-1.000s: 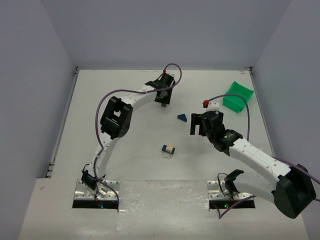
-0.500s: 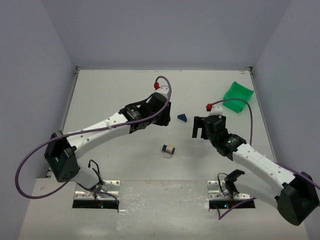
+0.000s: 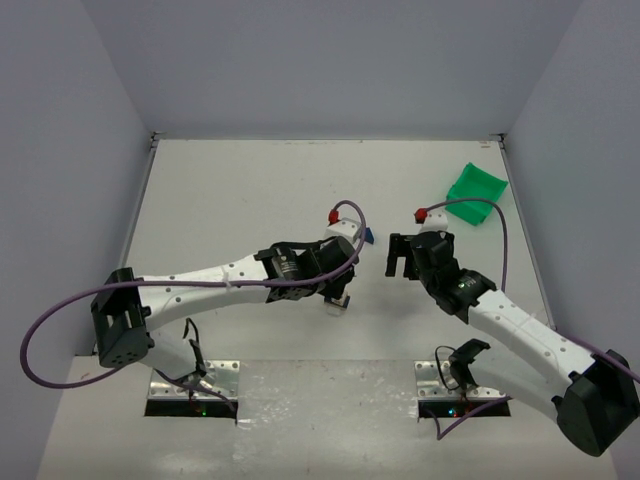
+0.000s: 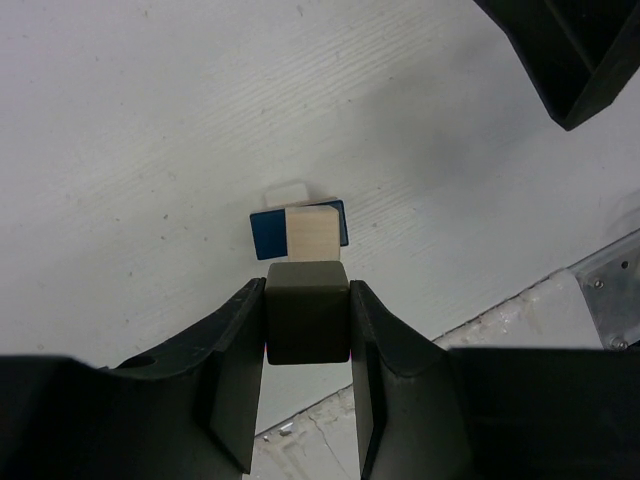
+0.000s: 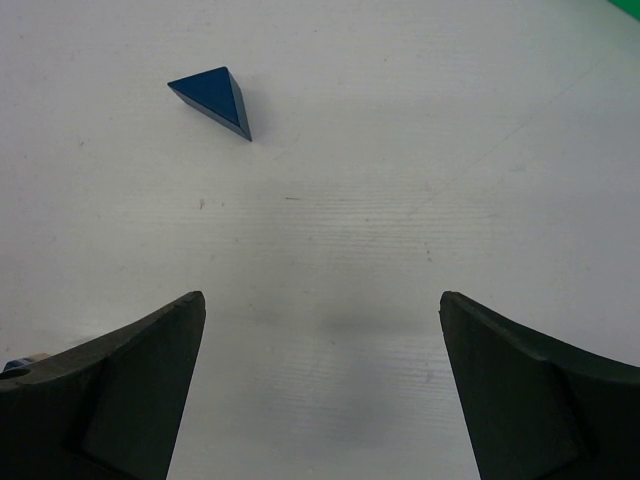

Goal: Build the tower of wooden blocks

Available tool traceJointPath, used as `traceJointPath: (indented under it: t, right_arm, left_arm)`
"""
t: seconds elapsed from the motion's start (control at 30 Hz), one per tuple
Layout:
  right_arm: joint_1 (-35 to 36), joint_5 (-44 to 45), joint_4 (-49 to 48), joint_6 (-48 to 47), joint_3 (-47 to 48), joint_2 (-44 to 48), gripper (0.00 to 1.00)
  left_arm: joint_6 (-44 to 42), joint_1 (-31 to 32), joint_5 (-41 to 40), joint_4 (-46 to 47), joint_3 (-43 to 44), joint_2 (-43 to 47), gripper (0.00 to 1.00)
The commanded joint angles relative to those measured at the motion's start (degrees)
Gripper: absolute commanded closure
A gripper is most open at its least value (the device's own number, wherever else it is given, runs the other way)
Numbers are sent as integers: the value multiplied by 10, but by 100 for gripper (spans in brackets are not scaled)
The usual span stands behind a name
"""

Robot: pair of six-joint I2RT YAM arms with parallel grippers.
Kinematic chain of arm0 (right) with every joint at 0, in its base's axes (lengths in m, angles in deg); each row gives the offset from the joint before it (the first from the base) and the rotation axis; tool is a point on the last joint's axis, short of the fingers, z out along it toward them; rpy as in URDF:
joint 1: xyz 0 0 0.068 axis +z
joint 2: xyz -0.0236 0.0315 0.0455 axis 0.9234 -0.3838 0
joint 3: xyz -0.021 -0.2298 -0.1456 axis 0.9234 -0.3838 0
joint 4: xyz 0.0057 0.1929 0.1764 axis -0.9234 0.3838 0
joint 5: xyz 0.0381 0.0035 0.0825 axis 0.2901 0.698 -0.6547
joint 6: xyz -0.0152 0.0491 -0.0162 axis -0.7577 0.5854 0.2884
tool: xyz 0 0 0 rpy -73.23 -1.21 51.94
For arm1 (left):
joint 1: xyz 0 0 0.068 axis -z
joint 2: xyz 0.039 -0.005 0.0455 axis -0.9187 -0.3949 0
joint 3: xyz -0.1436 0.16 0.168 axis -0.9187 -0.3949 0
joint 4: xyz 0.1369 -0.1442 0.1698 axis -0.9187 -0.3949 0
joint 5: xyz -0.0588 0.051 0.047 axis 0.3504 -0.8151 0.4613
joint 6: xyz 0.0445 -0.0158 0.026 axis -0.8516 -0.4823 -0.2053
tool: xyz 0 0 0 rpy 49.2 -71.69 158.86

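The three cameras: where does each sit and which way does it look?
Top external: high behind the bases, facing down at the white table; left arm and right arm show.
Left wrist: on the left arm, facing down past the left claw, shut on a dark grey-brown wooden block, toward a tan-and-blue block stack.
Right wrist: on the right arm, facing down past the open right claw at a blue triangular wooden block.
Shared: top and right wrist both show that triangle.
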Motion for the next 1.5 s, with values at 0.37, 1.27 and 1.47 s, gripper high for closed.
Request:
traceJointPath:
  t: [0.37,1.27,1.47]
  right_arm:
    - [-3,23,4,13,12,-19,1]
    - [-3,25,11,17,18,-28,1]
    - [-3,27,10,16,16,-24,1]
  left_arm:
    - [12,-2,-3,32,19,-55,100]
    - [-15,-3,-7,46,33,-91,100]
    - [-15,-4,-10,48,36,-104,100]
